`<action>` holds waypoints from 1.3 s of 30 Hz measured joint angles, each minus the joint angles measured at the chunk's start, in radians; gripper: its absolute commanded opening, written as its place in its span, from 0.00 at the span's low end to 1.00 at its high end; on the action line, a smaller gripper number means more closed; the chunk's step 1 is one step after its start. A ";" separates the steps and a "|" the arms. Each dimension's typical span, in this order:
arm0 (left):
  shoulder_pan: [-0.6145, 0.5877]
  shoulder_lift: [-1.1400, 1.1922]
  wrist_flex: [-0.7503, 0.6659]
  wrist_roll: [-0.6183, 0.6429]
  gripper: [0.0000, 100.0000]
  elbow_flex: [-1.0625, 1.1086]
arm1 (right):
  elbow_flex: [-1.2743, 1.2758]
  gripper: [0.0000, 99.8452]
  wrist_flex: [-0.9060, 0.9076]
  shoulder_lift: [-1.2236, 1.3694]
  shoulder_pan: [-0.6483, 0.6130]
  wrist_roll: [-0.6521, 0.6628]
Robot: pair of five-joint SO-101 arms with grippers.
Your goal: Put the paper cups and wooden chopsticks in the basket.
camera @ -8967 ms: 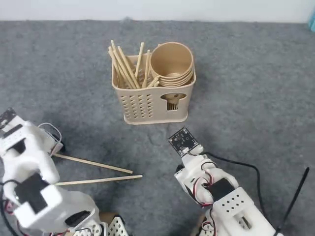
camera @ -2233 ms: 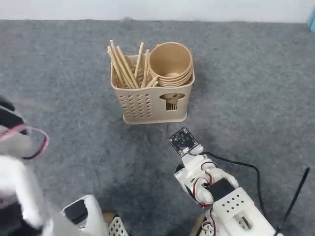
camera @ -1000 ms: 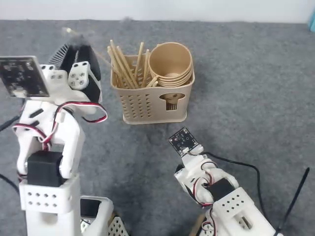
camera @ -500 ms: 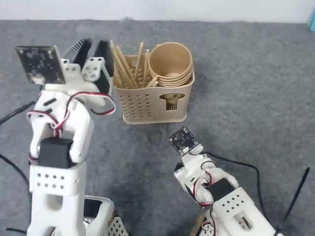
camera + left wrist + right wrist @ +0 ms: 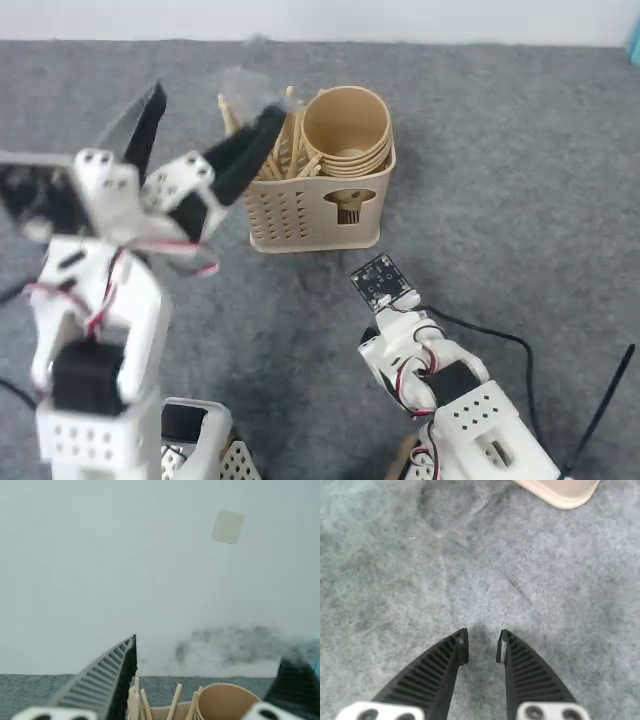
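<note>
My left pincer (image 5: 195,135) has spread wide, empty, at the basket's 9 o'clock rim. Near, at 5 o'clock, my right pincer (image 5: 482,642) hangs narrowly parted over the grey tabletop (image 5: 500,200). Farther, at 12 o'clock, the basket (image 5: 310,215) holds the paper cups (image 5: 348,125) and wooden chopsticks (image 5: 292,135).

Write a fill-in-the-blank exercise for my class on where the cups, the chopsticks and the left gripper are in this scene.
1. The stacked paper cups sit inside the ____.
2. In the high view, the wooden chopsticks stand to the ____ of the cups.
3. The left gripper, close to the chopsticks, is wide ____.

Missing words: basket; left; open.
</note>
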 measured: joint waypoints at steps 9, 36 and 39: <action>-0.087 -0.203 0.342 0.072 0.02 0.064 | 0.028 0.10 -0.190 -0.003 0.155 -0.094; -0.255 -0.740 0.120 0.011 0.01 1.165 | -0.107 0.01 -0.052 -0.055 0.689 -0.219; -0.255 -0.740 0.138 -0.035 0.01 1.165 | -0.138 0.01 0.107 -0.172 0.684 -0.222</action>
